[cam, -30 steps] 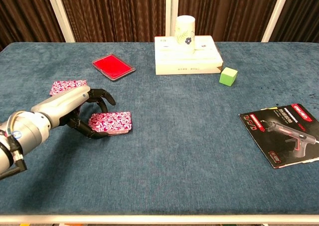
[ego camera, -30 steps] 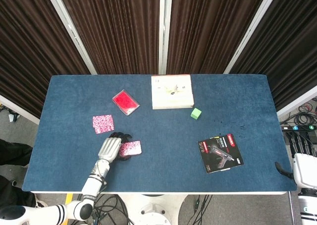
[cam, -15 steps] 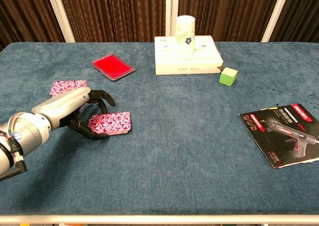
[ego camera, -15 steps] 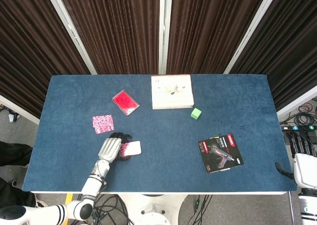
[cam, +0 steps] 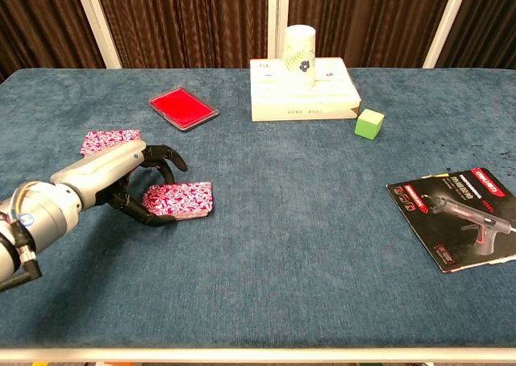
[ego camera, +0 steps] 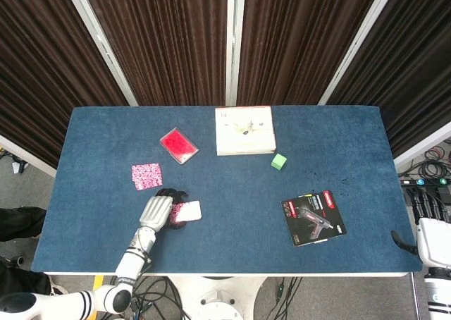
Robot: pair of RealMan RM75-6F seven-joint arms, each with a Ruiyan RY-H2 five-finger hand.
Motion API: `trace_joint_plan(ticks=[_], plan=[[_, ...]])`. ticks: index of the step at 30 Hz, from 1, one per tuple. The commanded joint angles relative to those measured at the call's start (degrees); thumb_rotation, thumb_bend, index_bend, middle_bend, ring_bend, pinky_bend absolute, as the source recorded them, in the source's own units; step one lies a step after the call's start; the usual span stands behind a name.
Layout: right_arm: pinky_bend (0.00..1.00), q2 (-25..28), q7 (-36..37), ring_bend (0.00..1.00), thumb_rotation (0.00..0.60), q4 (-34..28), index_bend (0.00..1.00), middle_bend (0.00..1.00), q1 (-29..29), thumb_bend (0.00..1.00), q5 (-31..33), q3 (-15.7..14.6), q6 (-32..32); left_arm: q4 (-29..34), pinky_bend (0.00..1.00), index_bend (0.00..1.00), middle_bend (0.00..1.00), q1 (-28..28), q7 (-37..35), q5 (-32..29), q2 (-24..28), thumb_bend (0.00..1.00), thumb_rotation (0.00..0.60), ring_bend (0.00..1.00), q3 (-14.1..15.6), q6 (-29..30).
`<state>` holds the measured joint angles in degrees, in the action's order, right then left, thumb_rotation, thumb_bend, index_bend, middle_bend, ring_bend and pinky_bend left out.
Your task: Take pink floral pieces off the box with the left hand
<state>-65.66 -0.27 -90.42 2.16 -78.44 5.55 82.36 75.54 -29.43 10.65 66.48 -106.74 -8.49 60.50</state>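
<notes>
- Left robot hand is down low on the near-left part of the blue desk, dark fingers curled over the edge of a pink floral piece. It isn't gripping that one, with the piece lying pretty much flat at desk level. From the head view the same piece sticks out to the right of the hand and looks washed out, almost white.
- A second pink floral piece sits flat on the desk just behind the left forearm, closer to the left edge. It's easy to spot from above, clearly apart from the one at the hand.
- The box is the cream one at the back middle, with a white floral cup standing upright on top. Can't see any pink pieces on it.
- Red flat case is off to the left of the box, lying at an angle.
- Little green cube is just right of the box's front corner, not touching it.
- Glue gun leaflet is over on the right side, well away from everything else.
- Right robot hand: a bit of white arm housing shows at the right edge of the head view, the hand itself is visible too.
</notes>
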Motion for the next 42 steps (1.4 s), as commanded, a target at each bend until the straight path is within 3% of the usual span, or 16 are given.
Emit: trace_joint_plan(ticks=[1,18,27,42], plan=[[0.00,0.0,0.0,0.00,0.600,0.0,0.00,0.00,0.0,0.14,0.1,0.0,-0.2,-0.1,0.16,0.31,0.45,0.1,-0.3,0.2,-0.1,0.23,0.600,0.18,0.0,0.1],[0.00,-0.1,0.3,0.00,0.600,0.2,0.00,0.00,-0.1,0.14,0.0,-0.2,-0.1,-0.2,0.16,0.33,0.46,0.3,-3.4,1.8,0.3,0.24,0.600,0.19,-0.8,1.1],[0.00,0.4,-0.6,0.00,0.600,-0.9,0.00,0.00,0.0,0.14,-0.2,-0.1,0.1,1.7,0.16,0.34,0.46,1.6,-6.6,3.2,2.9,0.24,0.600,0.20,-1.8,3.8],[0.00,0.4,-2.8,0.00,0.600,-2.4,0.00,0.00,0.8,0.14,0.6,0.0,-1.1,1.3,0.16,0.34,0.46,8.1,-14.1,6.5,11.0,0.24,0.600,0.20,1.9,8.7]])
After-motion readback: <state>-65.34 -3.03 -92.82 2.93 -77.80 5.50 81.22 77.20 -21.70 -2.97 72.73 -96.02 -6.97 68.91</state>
